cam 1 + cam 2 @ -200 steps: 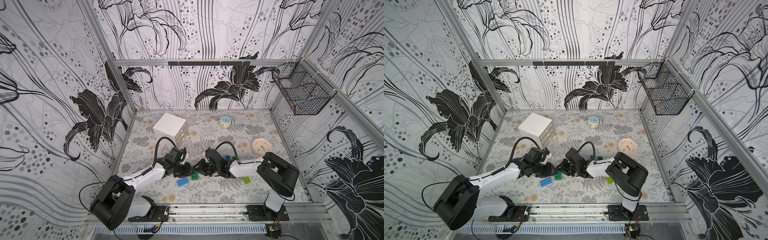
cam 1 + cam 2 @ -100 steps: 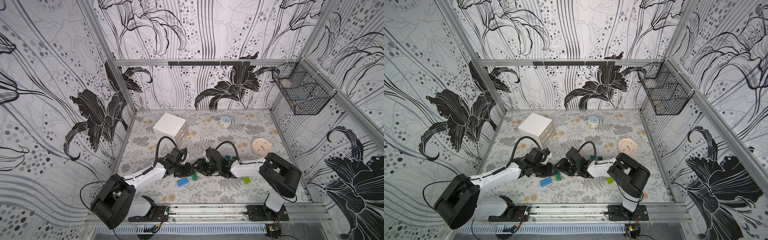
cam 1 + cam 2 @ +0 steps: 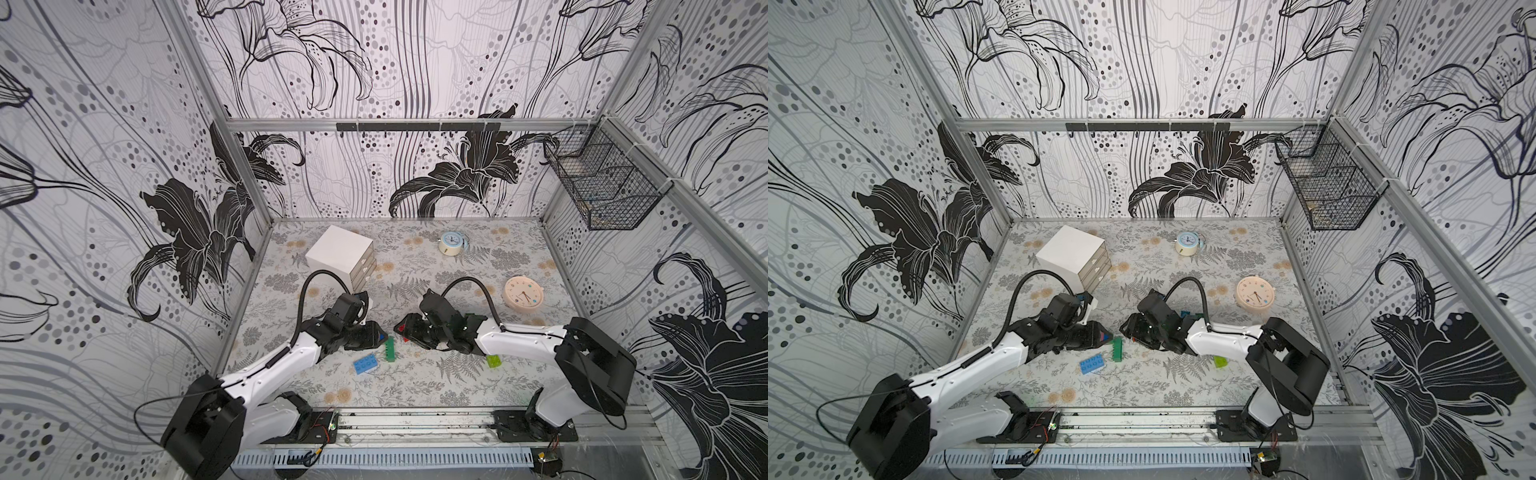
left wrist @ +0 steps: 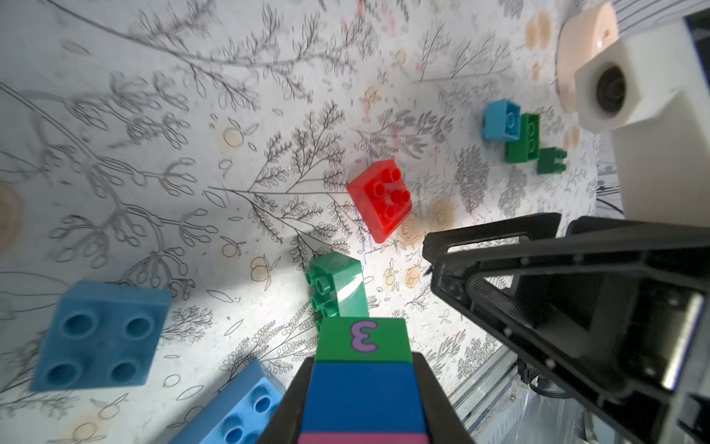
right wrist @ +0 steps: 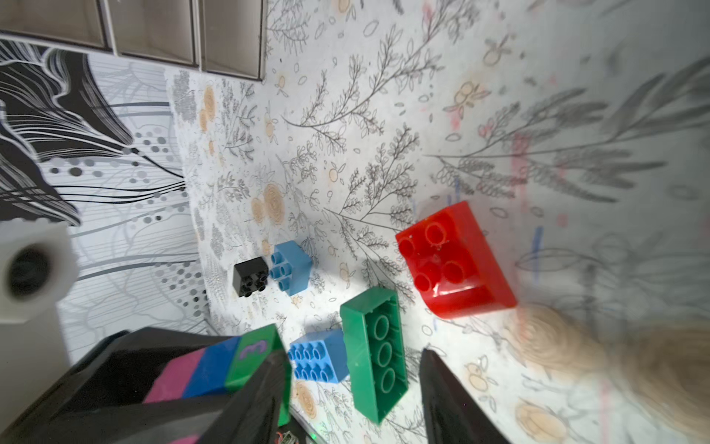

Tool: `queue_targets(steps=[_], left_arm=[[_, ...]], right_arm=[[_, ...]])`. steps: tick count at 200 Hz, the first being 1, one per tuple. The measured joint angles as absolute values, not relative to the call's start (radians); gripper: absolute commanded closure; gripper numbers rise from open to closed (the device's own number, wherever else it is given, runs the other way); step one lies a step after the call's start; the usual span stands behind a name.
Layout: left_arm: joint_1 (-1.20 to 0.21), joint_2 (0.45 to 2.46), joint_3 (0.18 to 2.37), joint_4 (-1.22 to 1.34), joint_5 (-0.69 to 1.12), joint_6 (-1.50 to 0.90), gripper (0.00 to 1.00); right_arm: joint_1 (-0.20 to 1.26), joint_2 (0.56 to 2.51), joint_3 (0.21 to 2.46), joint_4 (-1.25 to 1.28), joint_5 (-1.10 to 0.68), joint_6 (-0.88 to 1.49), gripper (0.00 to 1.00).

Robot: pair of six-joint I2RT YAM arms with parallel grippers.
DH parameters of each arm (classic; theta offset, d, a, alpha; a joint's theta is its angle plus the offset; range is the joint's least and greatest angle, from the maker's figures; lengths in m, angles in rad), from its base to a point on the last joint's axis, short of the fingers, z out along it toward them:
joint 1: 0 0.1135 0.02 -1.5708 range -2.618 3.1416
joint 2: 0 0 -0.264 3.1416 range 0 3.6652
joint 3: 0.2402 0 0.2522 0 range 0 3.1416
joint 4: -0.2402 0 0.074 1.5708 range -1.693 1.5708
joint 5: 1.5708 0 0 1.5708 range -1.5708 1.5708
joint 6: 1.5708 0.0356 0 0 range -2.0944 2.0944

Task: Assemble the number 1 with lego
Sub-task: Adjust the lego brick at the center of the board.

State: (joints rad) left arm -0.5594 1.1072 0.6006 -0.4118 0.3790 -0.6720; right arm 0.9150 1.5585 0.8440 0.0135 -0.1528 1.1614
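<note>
Left wrist view: the left tool [image 4: 363, 363] is clamped on a short stack of studded plastic bricks [image 4: 363, 396], dark green with a purple 3, then blue, then pink, held just above the patterned worktop [image 4: 153, 115]. In the right wrist view the right tool [image 5: 350, 357] has its jaws apart. A dark green oblong plastic brick [image 5: 374, 346] lies on its side between them, hollow underside towards the camera, and appears to touch neither jaw. A blue oblong studded brick [image 5: 319, 355] lies just beside it and a red square studded brick [image 5: 453, 261] near.

The bricks look light, stiff and smooth, so a pinch on studs or corners would likely slip. The green brick's flat long walls, taken across its narrow width, seem the best hold.

In a top view a black wire basket [image 3: 602, 195] hangs on the side wall; what it holds is too faint to tell. The white drawer box [image 3: 340, 255] at the back does not show its contents.
</note>
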Motion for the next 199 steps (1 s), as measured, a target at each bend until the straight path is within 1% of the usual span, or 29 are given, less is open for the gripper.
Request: queue_targets(steps=[19,44,94,139,168,199], left_arm=[[-0.551,1.036,0.606,-0.482,0.304,-0.682,0.74],[-0.530,0.936,0.606,-0.591,0.186,-0.706,0.74],[-0.517,0.767,0.618,-0.748,-0.020,-0.771,0.75],[-0.517,0.713,0.642,-0.808,-0.090,-0.794,0.76],[-0.517,0.713,0.642,-0.823,-0.094,-0.797,0.76],[-0.517,0.708,0.642,-0.826,-0.094,-0.797,0.76]], right_arm=[[0.929,1.572,0.984,-0.181,-0.104,1.094,0.39],[0.986,1.649,1.174,-0.378,-0.047,1.018,0.37],[1.073,1.838,1.365,-0.626,0.018,0.934,0.37],[1.084,1.929,1.436,-0.700,0.022,0.911,0.40],[1.084,1.985,1.468,-0.699,0.004,0.899,0.46],[1.084,2.025,1.481,-0.700,-0.015,0.896,0.56]])
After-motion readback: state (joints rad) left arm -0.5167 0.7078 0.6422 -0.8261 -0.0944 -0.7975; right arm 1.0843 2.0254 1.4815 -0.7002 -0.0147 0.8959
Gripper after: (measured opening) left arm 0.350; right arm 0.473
